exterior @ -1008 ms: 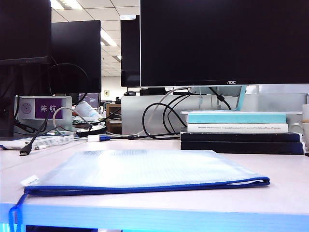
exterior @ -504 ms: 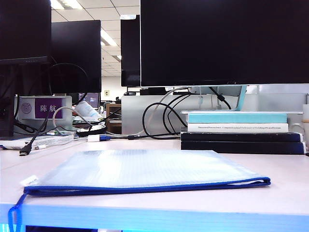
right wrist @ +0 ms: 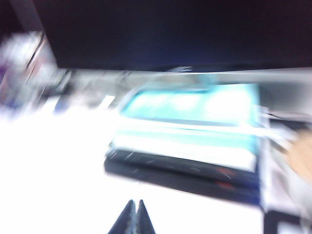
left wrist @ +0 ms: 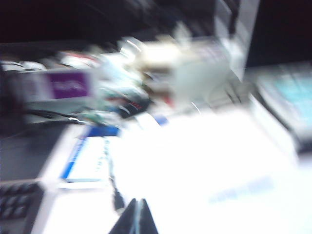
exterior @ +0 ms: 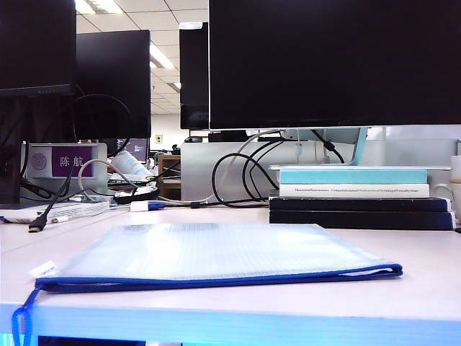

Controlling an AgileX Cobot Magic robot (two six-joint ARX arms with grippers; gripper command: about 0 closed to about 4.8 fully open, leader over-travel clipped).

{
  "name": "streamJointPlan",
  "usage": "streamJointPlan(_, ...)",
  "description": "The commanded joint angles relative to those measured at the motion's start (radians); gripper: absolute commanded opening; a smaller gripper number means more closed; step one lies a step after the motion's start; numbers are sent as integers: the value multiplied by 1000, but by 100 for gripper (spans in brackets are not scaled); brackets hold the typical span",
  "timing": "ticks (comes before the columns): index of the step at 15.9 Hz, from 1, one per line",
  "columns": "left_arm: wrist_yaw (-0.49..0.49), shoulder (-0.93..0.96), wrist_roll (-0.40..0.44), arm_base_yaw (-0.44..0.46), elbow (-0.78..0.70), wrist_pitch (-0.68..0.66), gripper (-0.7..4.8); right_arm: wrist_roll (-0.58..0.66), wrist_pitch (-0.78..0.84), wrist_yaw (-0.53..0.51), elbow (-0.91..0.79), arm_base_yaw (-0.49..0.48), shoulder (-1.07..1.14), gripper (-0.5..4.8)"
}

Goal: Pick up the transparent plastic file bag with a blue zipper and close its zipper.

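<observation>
Blue zipper (exterior: 216, 281): it runs along the near long edge of the file bag, close to the front edge of the table (exterior: 238, 317); its blue pull cord (exterior: 21, 321) hangs over that edge at the left end.
File bag (exterior: 216, 249): translucent, with a fine grid; it lies flat on the table and nothing touches it. A small white tag (exterior: 45, 269) sits at its near left corner.
Left gripper (left wrist: 135, 217): only the dark fingertips show in the blurred left wrist view. They are pressed together and hold nothing. They are above the bright table, and I cannot tell how near to the bag.
Right gripper (right wrist: 132, 217): also closed and empty, and it points toward the stacked books (right wrist: 195, 136).
Exterior view: no arm is visible there yet.
Step in hand: in my judgement this is the approach, and the grasp is not yet begun.
How to do it well: both claws should open before they reach the bag. One claw can pin or lift the zipper edge near the right end, and the other can take the pull at the left end.
Risk: the pouch is thin and smooth, so it may slide on the table.
Far side: the books (exterior: 360, 198) stand behind the bag, apart from it, and under the black monitor (exterior: 335, 65). The cables (exterior: 241, 176) lie left of the books.
</observation>
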Motion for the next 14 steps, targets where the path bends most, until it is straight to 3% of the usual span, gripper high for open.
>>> streamJointPlan(1, 116, 28, 223, -5, 47, -110, -6, -195, -198, -93, 214, 42, 212, -1)
streamJointPlan(2, 111, 29, 263, -23, 48, -132, -6, -280, -282, -148, 296, 82, 296, -1)
streamJointPlan(4, 12, 36, 327, -97, 48, -196, -6, -400, -393, -179, 393, 185, 412, -1)
streamJointPlan(5, -139, 36, 327, -154, 48, -225, -6, -474, -435, -163, 422, 246, 458, -1)
streamJointPlan(7, -350, 45, 322, -240, 48, -266, -6, -516, -441, -133, 443, 341, 510, 3)
streamJointPlan(8, -389, 50, 320, -275, 48, -286, -6, -521, -435, -131, 448, 381, 533, 24)
streamJointPlan(10, -405, 75, 269, -372, 48, -306, -5, -536, -422, -117, 461, 517, 615, 123)
streamJointPlan(12, -406, 87, 266, -431, 48, -307, 6, -557, -420, -114, 479, 587, 681, 123)
streamJointPlan(13, -403, 100, 237, -458, 48, -315, 122, -569, -423, -50, 505, 645, 756, 123)
streamJointPlan(14, -376, 101, 240, -458, 48, -349, 279, -618, -454, -27, 564, 704, 883, 212)
